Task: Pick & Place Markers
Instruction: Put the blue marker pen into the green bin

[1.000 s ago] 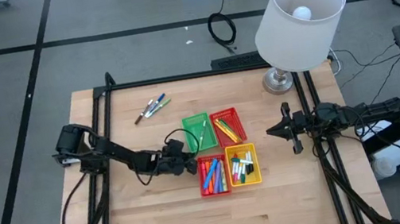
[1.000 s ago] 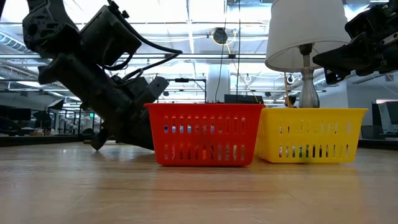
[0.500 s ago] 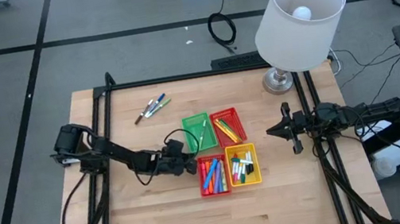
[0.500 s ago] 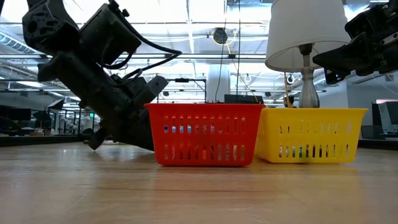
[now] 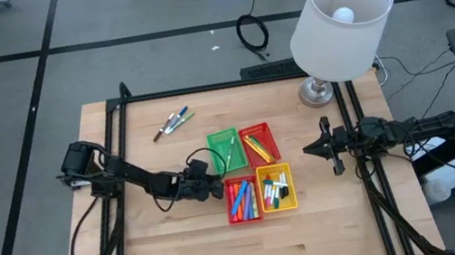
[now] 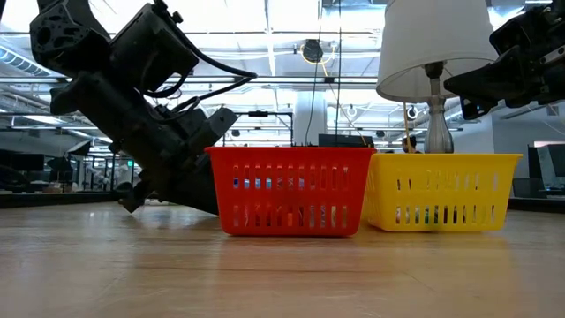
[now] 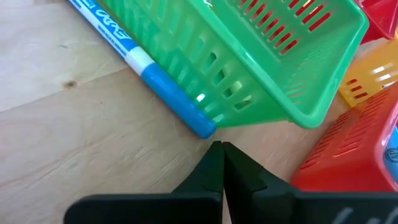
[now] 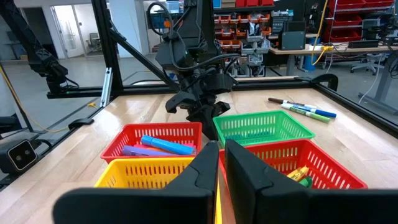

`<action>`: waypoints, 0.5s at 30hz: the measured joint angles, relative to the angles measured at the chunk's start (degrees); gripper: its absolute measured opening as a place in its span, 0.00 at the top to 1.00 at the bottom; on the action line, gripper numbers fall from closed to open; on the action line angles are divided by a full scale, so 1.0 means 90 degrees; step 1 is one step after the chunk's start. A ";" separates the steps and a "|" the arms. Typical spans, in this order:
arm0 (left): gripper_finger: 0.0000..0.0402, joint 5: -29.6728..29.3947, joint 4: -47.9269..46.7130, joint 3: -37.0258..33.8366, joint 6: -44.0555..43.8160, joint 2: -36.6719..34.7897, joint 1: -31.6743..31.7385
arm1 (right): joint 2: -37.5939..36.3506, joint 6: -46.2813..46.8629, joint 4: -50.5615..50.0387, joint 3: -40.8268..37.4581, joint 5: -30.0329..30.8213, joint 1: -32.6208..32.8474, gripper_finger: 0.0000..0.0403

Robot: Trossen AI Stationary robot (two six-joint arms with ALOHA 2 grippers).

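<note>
My left gripper (image 7: 221, 149) is shut and low over the table at the green basket's (image 5: 225, 149) near left corner (image 7: 311, 115). Its tips stop just short of the blue cap of a white marker (image 7: 134, 56) that lies flat on the wood along the basket's wall. More markers fill the near red basket (image 5: 242, 198), the yellow basket (image 5: 275, 187) and the far red basket (image 5: 258, 143). A few loose markers (image 5: 174, 122) lie toward the far left. My right gripper (image 5: 307, 148) waits shut at the table's right edge, above the table.
Four small baskets stand tight together at the table's middle. A lamp with a white shade (image 5: 338, 14) stands at the far right corner on its base (image 5: 317, 90). A black frame rail (image 5: 114, 136) runs along the table's sides. Bare wood shows near and left.
</note>
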 joint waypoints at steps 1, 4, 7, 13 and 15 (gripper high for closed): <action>1.00 -0.0004 0.0002 0.0000 0.0000 0.0000 0.0004 | 0.0000 -0.0001 0.0000 -0.0001 0.0000 0.0000 0.96; 1.00 -0.0134 -0.0004 -0.0002 -0.0001 0.0005 0.0000 | 0.0000 -0.0001 0.0000 0.0001 0.0000 0.0000 0.96; 1.00 -0.0371 -0.0026 -0.0011 -0.0060 0.0010 -0.0003 | 0.0000 -0.0001 0.0000 -0.0001 0.0000 0.0000 0.96; 1.00 -0.0926 -0.0025 -0.0024 -0.0136 0.0015 0.0001 | 0.0000 -0.0001 0.0000 -0.0001 0.0000 0.0002 0.96; 1.00 -0.1045 -0.0064 -0.0024 -0.0172 0.0017 0.0004 | 0.0000 -0.0001 0.0000 -0.0001 0.0000 0.0000 0.96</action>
